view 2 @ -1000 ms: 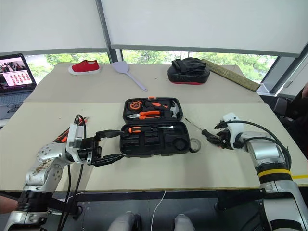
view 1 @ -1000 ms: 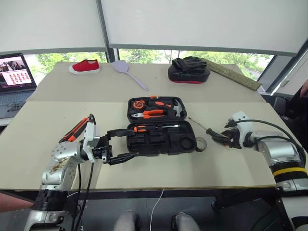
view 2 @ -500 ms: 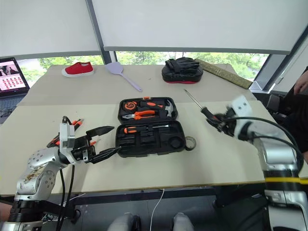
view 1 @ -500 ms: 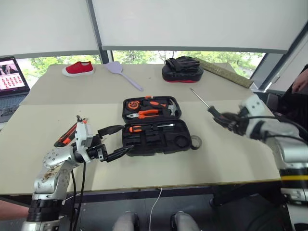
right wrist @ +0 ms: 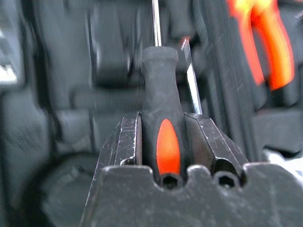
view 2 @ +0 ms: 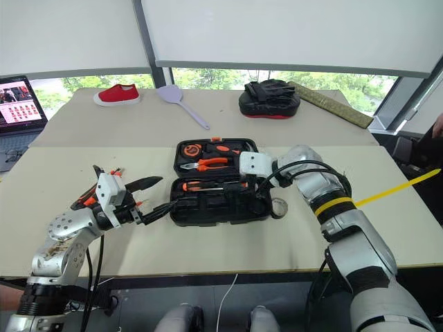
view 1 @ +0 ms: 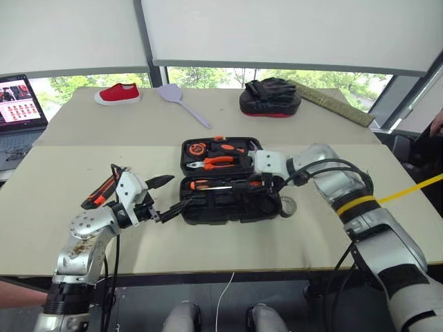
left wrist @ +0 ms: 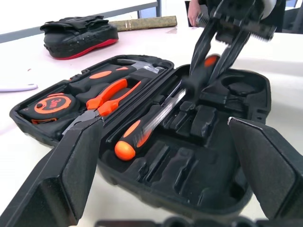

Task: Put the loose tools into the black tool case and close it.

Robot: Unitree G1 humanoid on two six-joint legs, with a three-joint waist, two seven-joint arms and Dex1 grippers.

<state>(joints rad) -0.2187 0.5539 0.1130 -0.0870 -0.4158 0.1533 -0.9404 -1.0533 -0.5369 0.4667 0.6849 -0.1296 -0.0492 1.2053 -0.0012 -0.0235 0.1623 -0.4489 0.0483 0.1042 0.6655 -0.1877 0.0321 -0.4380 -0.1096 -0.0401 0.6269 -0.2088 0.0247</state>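
Note:
The black tool case point(view 1: 208, 211) lies open in the middle of the table, with a tape measure, pliers and a hammer in its far half. One orange-handled screwdriver point(left wrist: 140, 133) rests in the near half. My right gripper point(view 1: 261, 185) hangs over that near half, shut on a second screwdriver point(right wrist: 161, 94) by its black-and-orange handle, shaft pointing left over the recesses. My left gripper point(view 1: 172, 194) stands open at the case's left edge, nothing between its fingers. An orange-and-black tool point(view 1: 99, 194) lies on the table left of my left arm. A grey tape roll point(view 1: 288, 205) sits just right of the case.
At the table's far side lie a red shoe point(view 1: 119, 93), a lilac spatula point(view 1: 181, 102), a black padded mitt point(view 1: 271, 101) and a long flat board point(view 1: 333, 105). A laptop point(view 1: 21, 104) stands far left. A person's hand point(view 1: 437, 124) shows at the right edge.
My right gripper has swung left with the screwdriver, from the table right of the case to above its near half, turning the shaft to the left. The left gripper has stayed open by the case.

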